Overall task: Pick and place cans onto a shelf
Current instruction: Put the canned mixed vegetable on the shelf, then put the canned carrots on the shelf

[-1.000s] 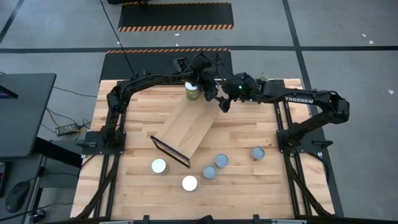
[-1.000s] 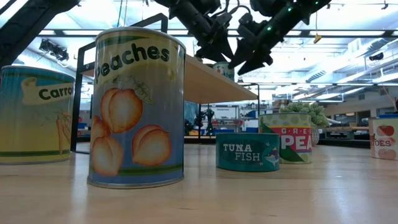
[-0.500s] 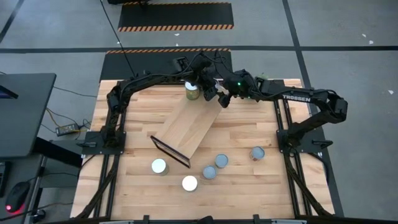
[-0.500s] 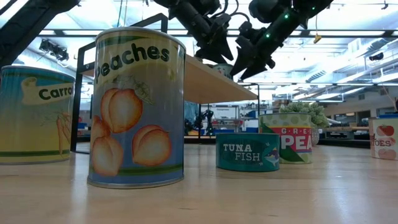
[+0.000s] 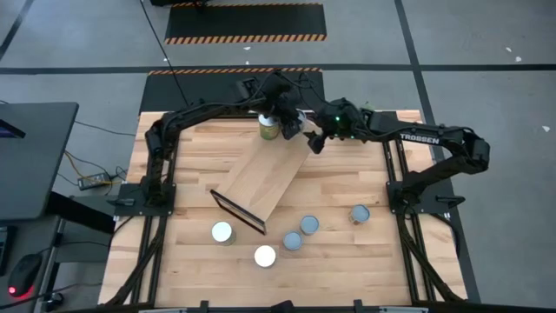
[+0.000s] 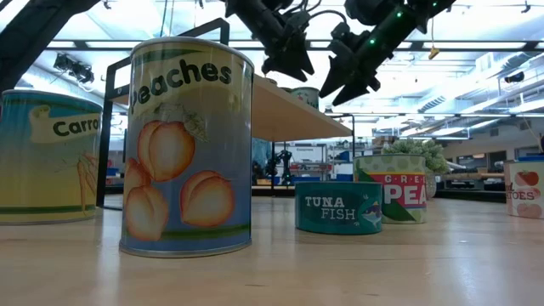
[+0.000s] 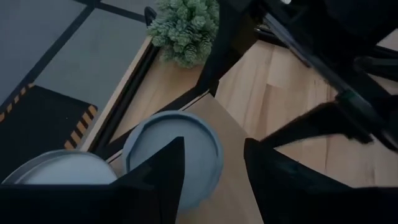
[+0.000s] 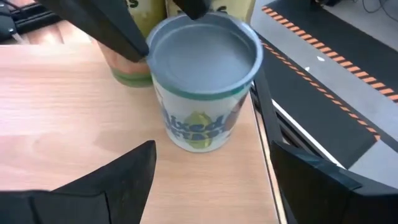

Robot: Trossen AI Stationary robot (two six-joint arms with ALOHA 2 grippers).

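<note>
Raised slightly, left gripper (image 6: 285, 64) hovers above shelf-top can (image 8: 204, 79).

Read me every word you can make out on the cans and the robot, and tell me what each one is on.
"Peaches": nearest can.
"Carro", cut off: can at the picture's left edge.
"TUNA FISH": short teal can.
"GREE", "PEA", partly hidden: green can.
"TROSSEN": right arm.
Shelf can's label: blurred, partly readable "ixed".

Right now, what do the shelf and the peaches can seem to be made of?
The shelf looks like light, smooth wood with visible grain, and its end frame like thin black metal. The peaches can seems metal under a glossy printed label, judging by its silvery bottom rim.
</note>
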